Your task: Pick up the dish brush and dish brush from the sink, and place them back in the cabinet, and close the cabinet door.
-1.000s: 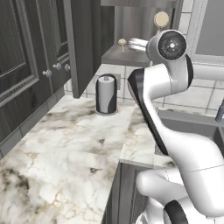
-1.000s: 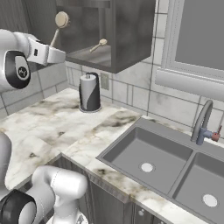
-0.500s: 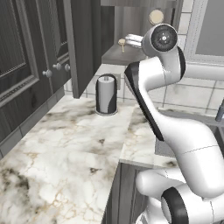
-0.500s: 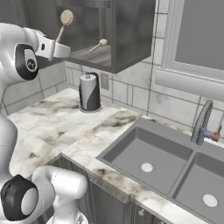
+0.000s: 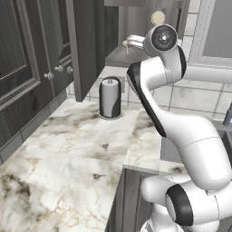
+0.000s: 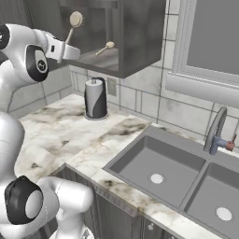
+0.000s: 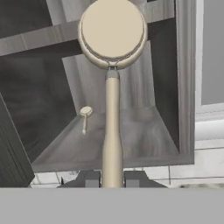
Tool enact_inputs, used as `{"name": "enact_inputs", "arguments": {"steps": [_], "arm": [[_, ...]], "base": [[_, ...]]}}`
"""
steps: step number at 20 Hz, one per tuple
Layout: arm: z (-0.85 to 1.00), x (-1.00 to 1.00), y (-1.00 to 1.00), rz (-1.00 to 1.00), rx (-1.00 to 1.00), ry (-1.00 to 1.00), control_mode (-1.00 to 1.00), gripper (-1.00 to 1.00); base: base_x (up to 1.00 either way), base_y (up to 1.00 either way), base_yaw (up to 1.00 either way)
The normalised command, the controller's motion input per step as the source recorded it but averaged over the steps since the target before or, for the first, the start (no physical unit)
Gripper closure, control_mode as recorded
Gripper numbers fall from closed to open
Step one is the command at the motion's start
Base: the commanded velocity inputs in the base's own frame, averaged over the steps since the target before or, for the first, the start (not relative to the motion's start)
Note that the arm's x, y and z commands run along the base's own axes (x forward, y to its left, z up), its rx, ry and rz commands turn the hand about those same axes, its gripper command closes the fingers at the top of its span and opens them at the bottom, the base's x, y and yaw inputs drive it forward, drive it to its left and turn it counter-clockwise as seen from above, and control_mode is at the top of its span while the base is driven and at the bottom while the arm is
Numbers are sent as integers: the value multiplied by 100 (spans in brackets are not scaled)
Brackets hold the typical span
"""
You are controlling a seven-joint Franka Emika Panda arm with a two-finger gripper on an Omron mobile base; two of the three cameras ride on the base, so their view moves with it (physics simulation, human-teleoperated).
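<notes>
— Holding the second dish brush [image 7: 112,131] by the low end of its handle, my gripper [image 7: 112,179] pinched on it, round head up at twelve o'clock. That is where I am.

— And the first one?

— The other dish brush [image 7: 85,117] lies flat on the floor of the cabinet [image 7: 144,131], toward the back, at about eleven o'clock from my fingers in the hand view. In the right base view it shows on the same floor [image 6: 105,47], head pointing right.

— So which step is this?

— Carrying the last brush in, I judge. The sink [image 6: 154,163] is bare but for its drain, so nothing is left to fetch there.

— What does the next move need?

— A push forward through the opening until the head is over the cabinet floor, then a tilt down so the brush can be let go lying flat, clear of the one already there. The cabinet door [image 5: 86,45] stands wide open at nine o'clock in the left base view; it comes last.

— What has changed in the past second?

— My arm has swung in closer to the cabinet mouth, and the held brush has risen with it. The shelved brush has not moved.
</notes>
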Motion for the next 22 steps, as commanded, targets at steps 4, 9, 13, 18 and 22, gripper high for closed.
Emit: {"name": "enact_inputs", "arguments": {"steps": [4,9,13,18,22], "arm": [[-11,35,-1,0,0,0,-100,100],[-7,32,-6,0,0,0,-100,100],[0,37,-11,0,0,0,-100,100],[-1,39,-7,0,0,0,-100,100],[-2,38,-3,0,0,3,-100,100]], "base": [[0,0,0],[0,0,0],[0,0,0],[0,0,0],[0,0,0]]}}
